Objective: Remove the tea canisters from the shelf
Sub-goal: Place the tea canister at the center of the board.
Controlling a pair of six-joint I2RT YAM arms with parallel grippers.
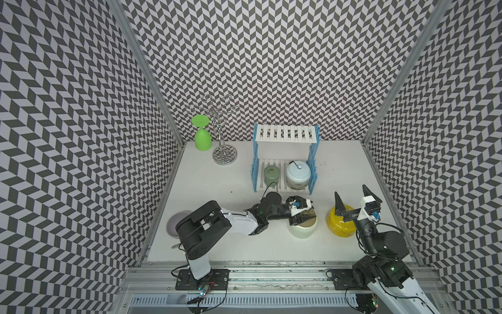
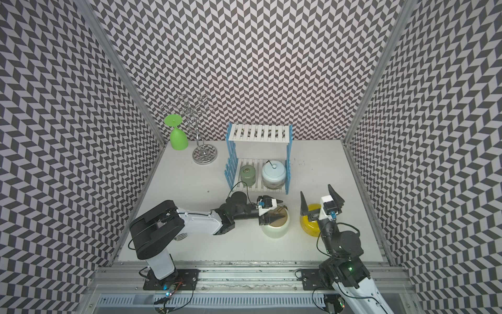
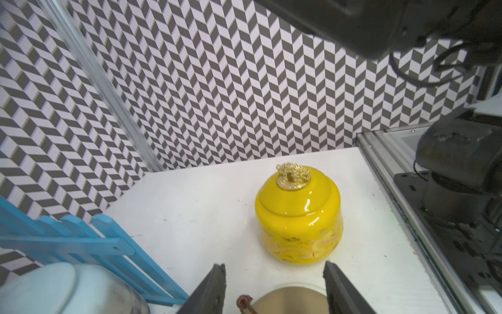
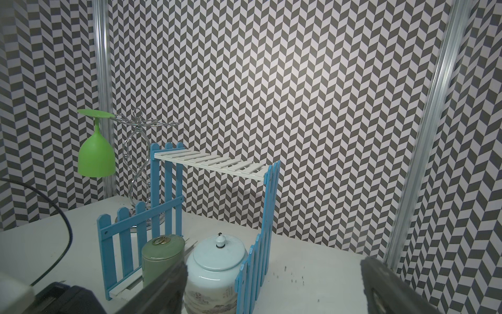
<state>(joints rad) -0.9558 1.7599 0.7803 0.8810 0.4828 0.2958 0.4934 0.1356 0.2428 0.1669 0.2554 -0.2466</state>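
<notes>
Nearest, the cream canister stands on the surface with the left gripper parted astride its gold-brown lid (a gap shows on one side). Beside it is the yellow canister, with the right gripper spread wide just behind. Farther back, the sage green canister and pale blue canister stand on the shelf, on its lower tier.

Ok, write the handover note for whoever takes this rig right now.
Grippers: left gripper open, over the lid of the cream canister; right gripper open, raised by the yellow canister, facing the shelf.
Done: cream canister and yellow canister stand on the table, off the shelf.
Left: sage green canister and pale blue canister, side by side on the shelf's lower tier.
</notes>
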